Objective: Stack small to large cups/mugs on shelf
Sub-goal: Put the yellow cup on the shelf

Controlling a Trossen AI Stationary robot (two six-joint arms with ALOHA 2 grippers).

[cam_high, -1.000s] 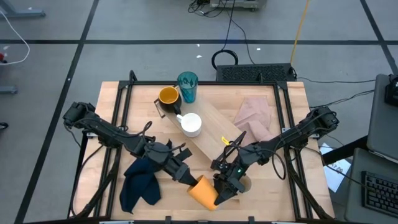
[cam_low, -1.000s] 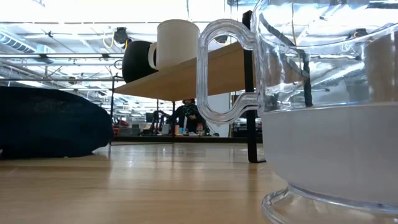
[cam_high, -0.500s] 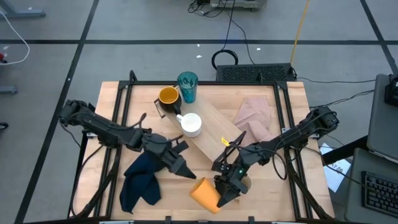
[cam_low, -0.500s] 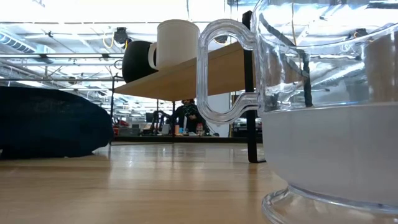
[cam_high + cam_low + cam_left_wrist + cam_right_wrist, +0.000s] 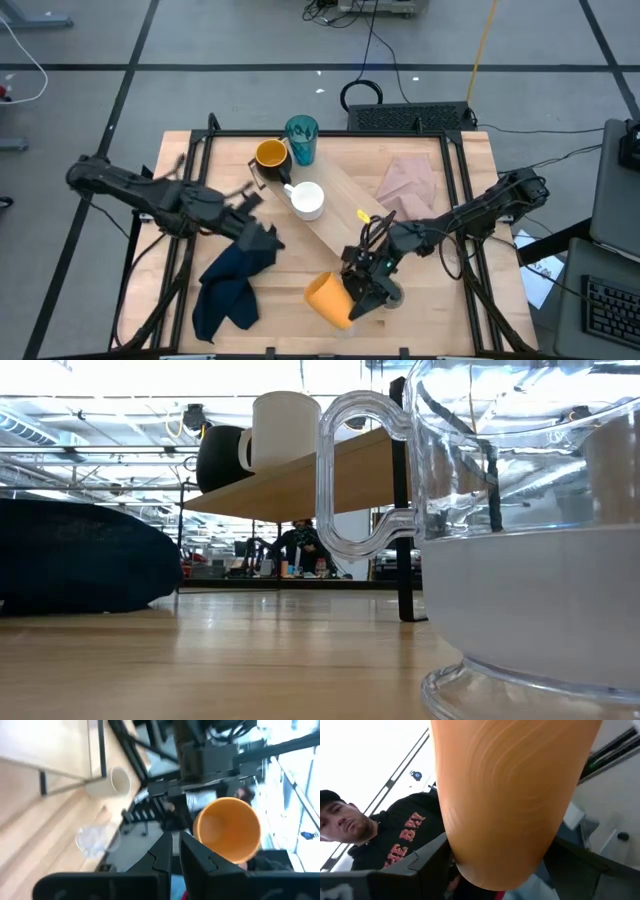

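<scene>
Six cups: teal tumbler (image 5: pixel 302 139), yellow mug (image 5: pixel 270 156), white mug (image 5: pixel 306 199), orange cup (image 5: pixel 328 300), clear cup (image 5: pixel 390 297), beige cup (image 5: pixel 113 782). One shelf (image 5: pixel 350 215). Two cloths: dark blue cloth (image 5: pixel 230 285), pink cloth (image 5: pixel 408 185).

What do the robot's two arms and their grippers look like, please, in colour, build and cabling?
Both arms are dark, slender and jointed, with black cables looped loosely along their links. The left gripper ends in two flat, tapering black fingers. The right gripper is equally dark, with a small green light and a yellow tag close behind it.
</scene>
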